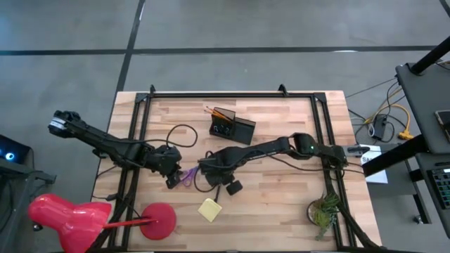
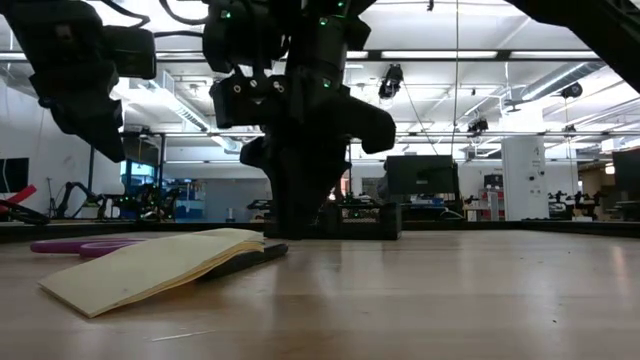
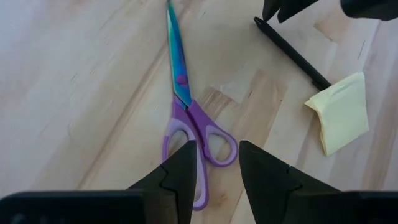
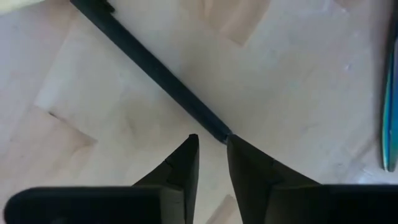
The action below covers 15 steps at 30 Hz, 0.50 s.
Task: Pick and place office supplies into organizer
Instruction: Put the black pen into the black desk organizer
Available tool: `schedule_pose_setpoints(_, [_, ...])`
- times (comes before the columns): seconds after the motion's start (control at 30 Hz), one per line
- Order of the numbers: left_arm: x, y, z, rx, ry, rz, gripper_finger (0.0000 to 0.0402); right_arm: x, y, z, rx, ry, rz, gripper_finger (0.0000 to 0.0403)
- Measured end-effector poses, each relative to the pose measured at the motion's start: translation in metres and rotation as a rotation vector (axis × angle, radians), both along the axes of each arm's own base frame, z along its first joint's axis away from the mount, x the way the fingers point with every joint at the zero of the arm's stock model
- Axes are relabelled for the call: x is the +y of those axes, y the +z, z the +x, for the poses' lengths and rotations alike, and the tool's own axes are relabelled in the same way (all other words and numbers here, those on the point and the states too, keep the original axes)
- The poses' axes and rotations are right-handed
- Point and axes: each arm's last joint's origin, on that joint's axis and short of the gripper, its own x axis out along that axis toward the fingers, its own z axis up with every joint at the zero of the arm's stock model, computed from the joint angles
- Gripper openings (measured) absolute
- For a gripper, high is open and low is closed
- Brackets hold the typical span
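Purple-handled scissors [image 3: 186, 112] lie flat on the table; they also show in the high view [image 1: 188, 176]. My left gripper [image 3: 214, 165] is part open, well above their handle loops [image 3: 214, 140]. A black pen [image 4: 155, 74] lies flat on the table beside a yellow sticky-note pad [image 1: 209, 209]. My right gripper [image 4: 211, 140] is open a little, low over the pen's end. The black organizer [image 1: 232, 128] stands at the far middle with orange pencils sticking up in it. My right gripper points down at the pen's end [image 4: 221, 134], which lies right at one fingertip [image 4: 233, 146]. I cannot tell whether that fingertip touches it. The pen lies flat on the table.
A red lamp-like object [image 1: 77, 218] stands at the near left corner. A green plant [image 1: 323, 212] stands at the near right. Black cables [image 1: 179, 133] loop over the table's middle. The two grippers are close together near the table's middle.
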Motion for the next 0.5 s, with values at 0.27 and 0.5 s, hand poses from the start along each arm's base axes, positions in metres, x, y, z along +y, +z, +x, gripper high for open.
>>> schedule_pose_setpoints(0.27, [0.0,0.0,0.0,0.0,-0.005,0.003,0.0105,0.0079,-0.0012,0.0008,-0.03,0.086,-0.006,0.0093])
schedule_pose_setpoints(0.5, [0.0,0.0,0.0,0.0,-0.005,0.003,0.0105,0.0066,-0.0062,0.0009,-0.04,0.108,-0.014,0.0102])
